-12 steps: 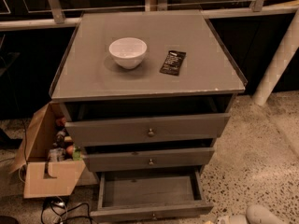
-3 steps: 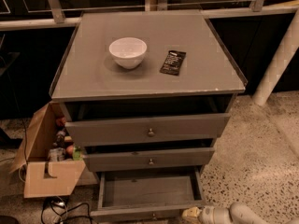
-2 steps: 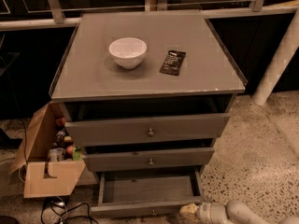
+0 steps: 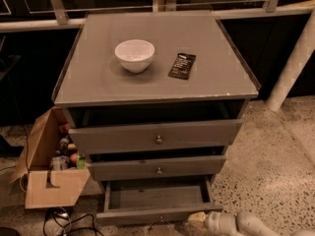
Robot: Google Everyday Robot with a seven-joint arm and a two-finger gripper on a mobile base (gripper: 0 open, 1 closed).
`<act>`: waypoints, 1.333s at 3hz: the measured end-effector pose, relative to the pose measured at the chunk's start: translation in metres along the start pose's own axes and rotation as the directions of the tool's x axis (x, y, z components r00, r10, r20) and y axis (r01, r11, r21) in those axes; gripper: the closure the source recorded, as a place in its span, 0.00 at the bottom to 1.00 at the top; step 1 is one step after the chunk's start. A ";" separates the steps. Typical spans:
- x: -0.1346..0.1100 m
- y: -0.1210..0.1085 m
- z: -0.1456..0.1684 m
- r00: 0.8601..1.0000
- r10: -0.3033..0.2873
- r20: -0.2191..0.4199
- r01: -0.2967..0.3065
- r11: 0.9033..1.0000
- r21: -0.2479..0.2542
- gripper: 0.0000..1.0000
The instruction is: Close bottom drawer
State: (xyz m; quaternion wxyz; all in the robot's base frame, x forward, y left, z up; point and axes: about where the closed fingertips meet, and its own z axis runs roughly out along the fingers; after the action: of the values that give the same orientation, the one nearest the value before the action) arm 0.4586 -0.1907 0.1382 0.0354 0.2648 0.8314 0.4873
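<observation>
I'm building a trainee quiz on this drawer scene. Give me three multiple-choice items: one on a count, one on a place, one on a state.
1. How many drawers does the cabinet have? A two; B four; C three.
2. Where is the gripper? A on the cabinet top; B low by the bottom drawer's front right corner; C behind the cabinet.
3. The bottom drawer is: A pulled far out; B shut flush; C removed.
Answers: 1 C, three knobbed fronts are stacked; 2 B, it sits near the floor at that corner; 3 A, the drawer's inside shows.

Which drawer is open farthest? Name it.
The bottom drawer, its inside showing; the middle drawer and top drawer barely jut. The end effector sits at the bottom front's right end.
</observation>
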 end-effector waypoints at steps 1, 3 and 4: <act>-0.024 0.010 0.015 0.999 0.030 0.044 -0.029 0.999 -0.032 1.00; -0.065 0.028 0.039 0.994 0.058 0.094 -0.050 0.996 -0.079 1.00; -0.065 0.028 0.039 0.994 0.058 0.095 -0.050 0.996 -0.079 1.00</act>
State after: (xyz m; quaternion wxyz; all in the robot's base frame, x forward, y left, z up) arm 0.5379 -0.1798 0.1285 0.0725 0.3090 0.8021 0.5059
